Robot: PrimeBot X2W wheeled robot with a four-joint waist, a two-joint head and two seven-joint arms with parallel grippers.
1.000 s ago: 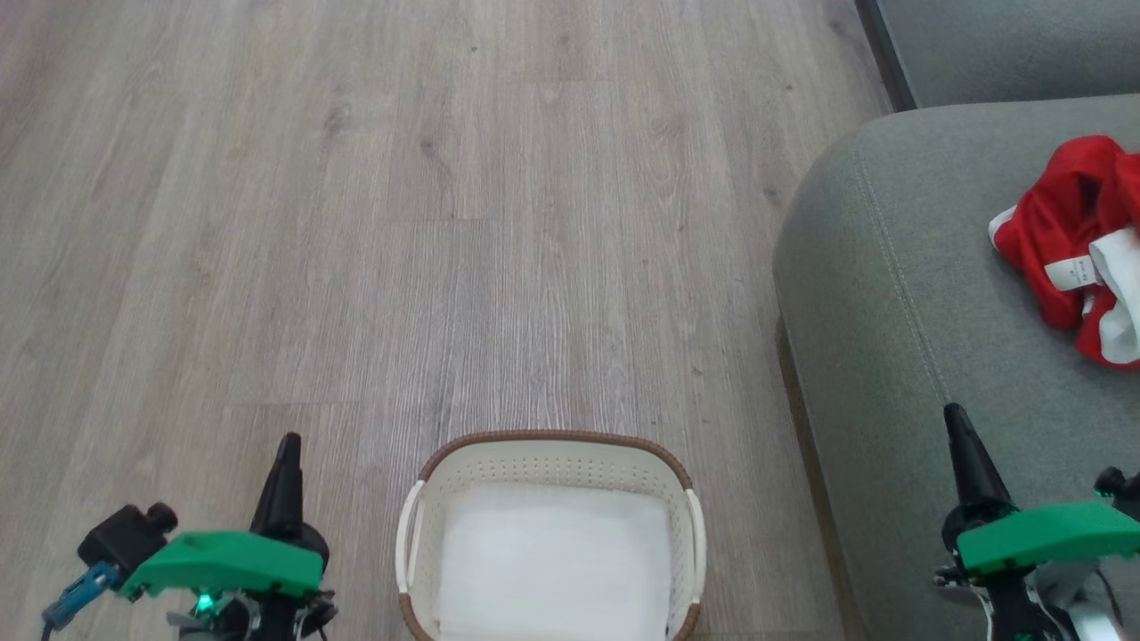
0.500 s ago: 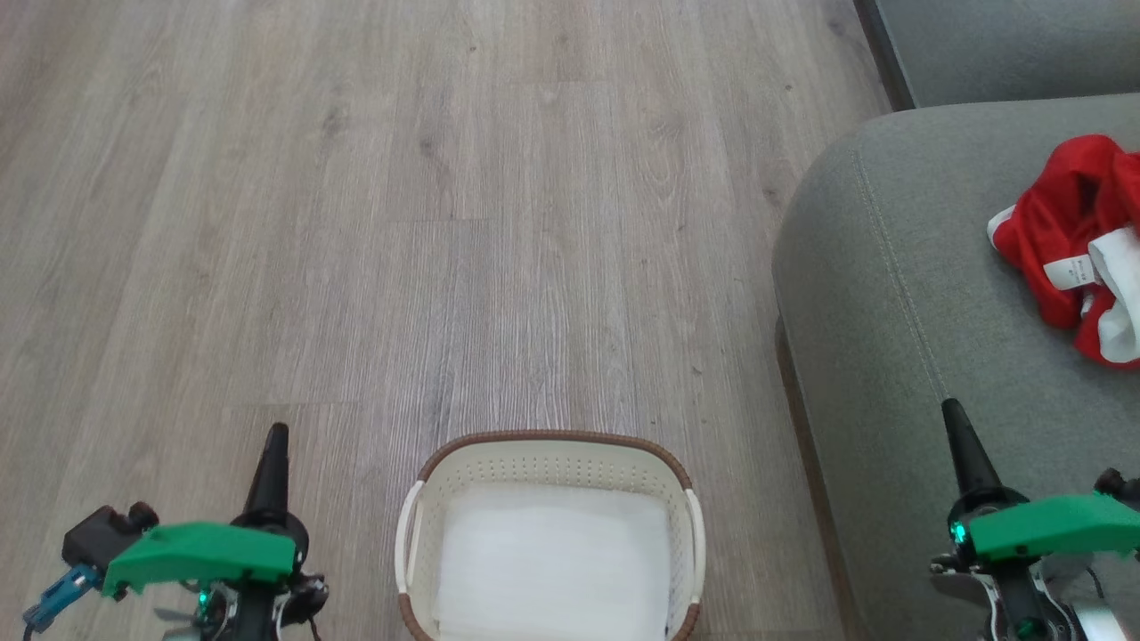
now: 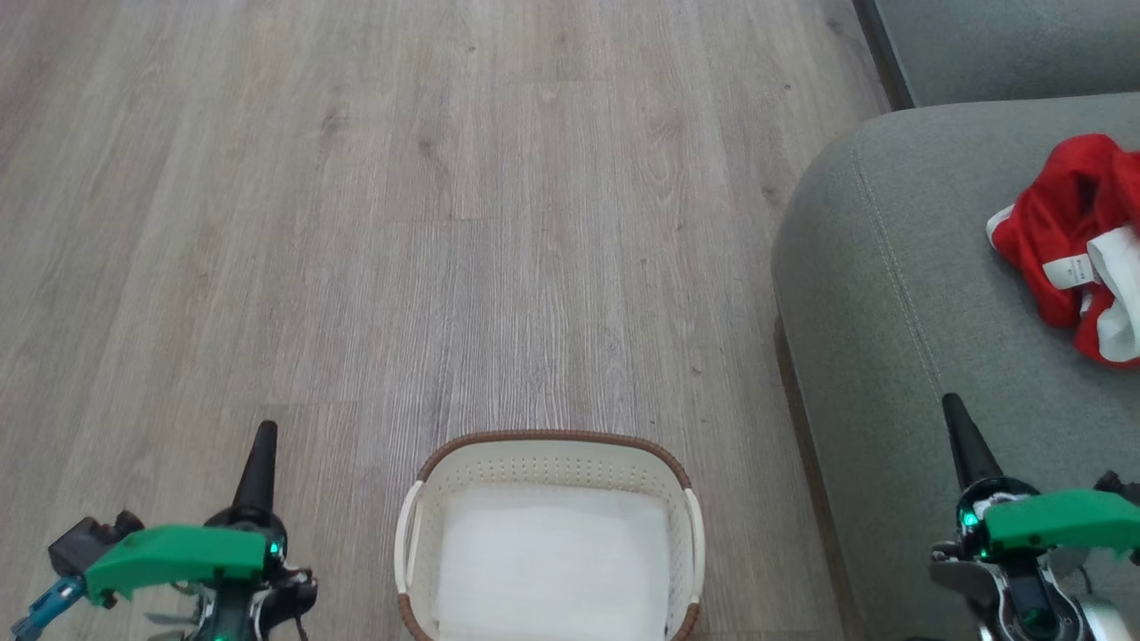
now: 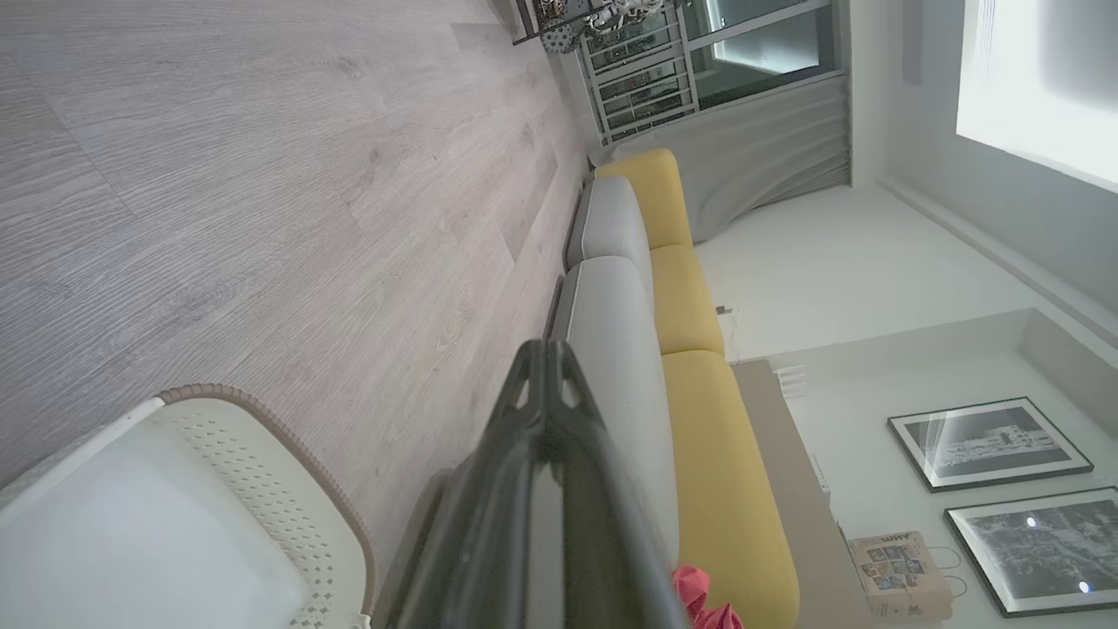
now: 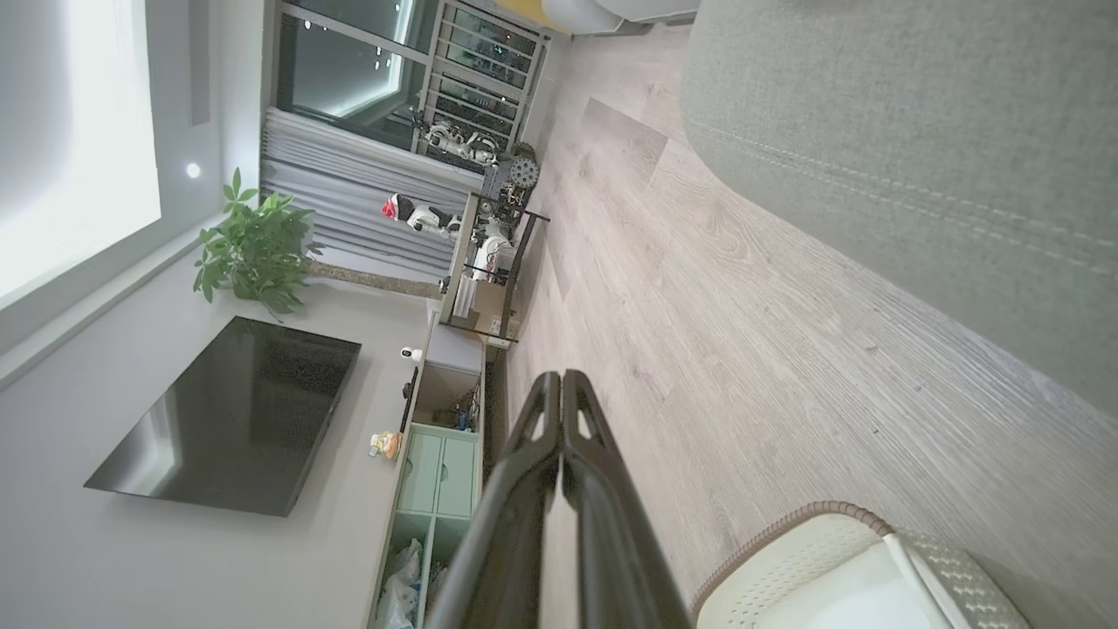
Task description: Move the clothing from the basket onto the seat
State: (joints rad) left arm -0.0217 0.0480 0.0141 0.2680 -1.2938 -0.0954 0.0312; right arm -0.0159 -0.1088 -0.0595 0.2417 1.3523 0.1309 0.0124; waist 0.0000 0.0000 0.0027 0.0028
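Note:
Red clothing (image 3: 1073,245) with white panels and a small label lies bunched on the grey-green seat (image 3: 891,294) at the right; a corner of that clothing (image 4: 703,603) peeks past my left fingers. The cream basket (image 3: 552,454) with a brown rim stands on the floor at bottom centre, holding only a flat white sheet (image 3: 552,561). My left gripper (image 3: 264,432) is shut and empty, left of the basket. My right gripper (image 3: 953,405) is shut and empty over the seat's near part. Both wrist views show the fingers pressed together, left gripper (image 4: 546,349) and right gripper (image 5: 559,380).
Grey wood floor (image 3: 401,223) stretches ahead and to the left. A second grey cushion (image 3: 1006,44) sits at the top right. Yellow back cushions (image 4: 699,384) run along the sofa. A TV (image 5: 227,419) and low cabinet (image 5: 437,437) line the opposite wall.
My left gripper has shifted slightly left in the head view. The right gripper has shifted only slightly. Clothing and basket are unmoved.

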